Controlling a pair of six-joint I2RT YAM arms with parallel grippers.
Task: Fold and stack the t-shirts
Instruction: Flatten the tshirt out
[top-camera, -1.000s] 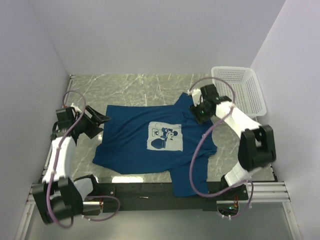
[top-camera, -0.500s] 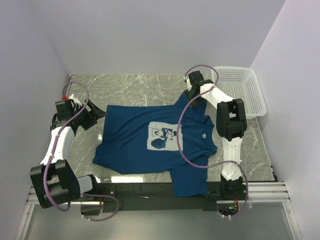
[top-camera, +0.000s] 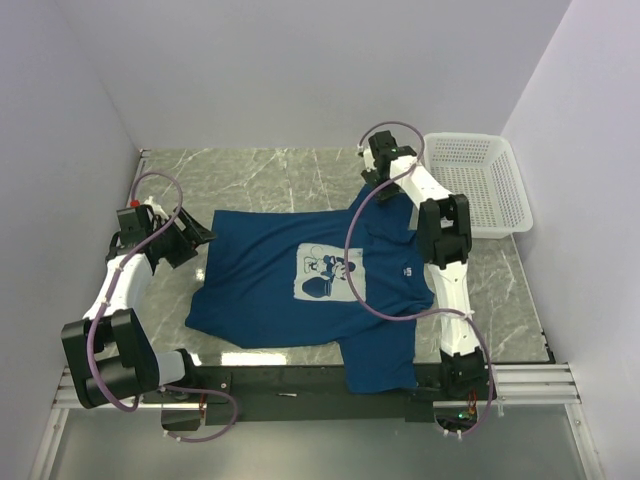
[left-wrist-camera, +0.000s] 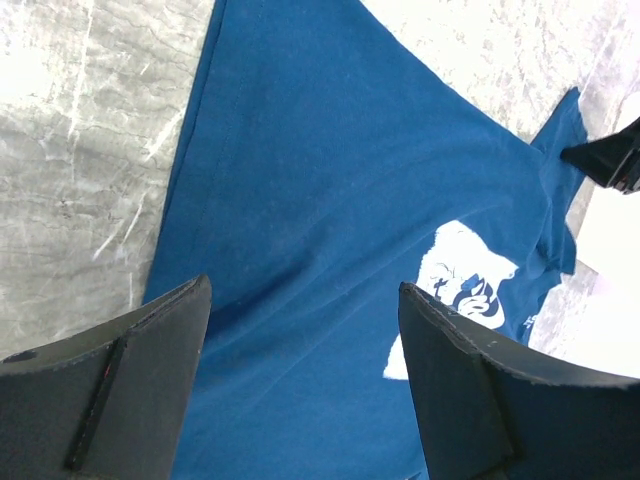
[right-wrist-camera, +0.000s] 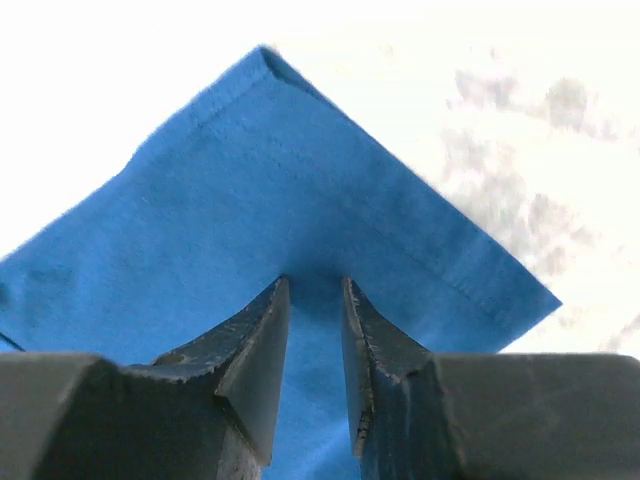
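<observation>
The dark blue t-shirt (top-camera: 290, 290) lies spread on the marble table, its white-and-blue print (top-camera: 328, 272) facing up. One sleeve hangs over the table's front edge. My left gripper (top-camera: 200, 237) hovers open over the shirt's left edge; in the left wrist view its fingers (left-wrist-camera: 300, 290) stand wide apart above the t-shirt (left-wrist-camera: 300, 180). My right gripper (top-camera: 378, 180) is at the far sleeve. In the right wrist view its fingertips (right-wrist-camera: 315, 285) press onto the sleeve corner (right-wrist-camera: 250, 180), the jaws close together with a narrow gap and cloth showing between them.
A white mesh basket (top-camera: 480, 180) stands at the back right of the table. Grey walls close in the left, right and far sides. The black rail (top-camera: 290, 385) with the arm bases runs along the near edge.
My right arm has stretched out toward the far sleeve, and its jaws have narrowed over the sleeve corner. The left gripper has shifted slightly toward the back.
</observation>
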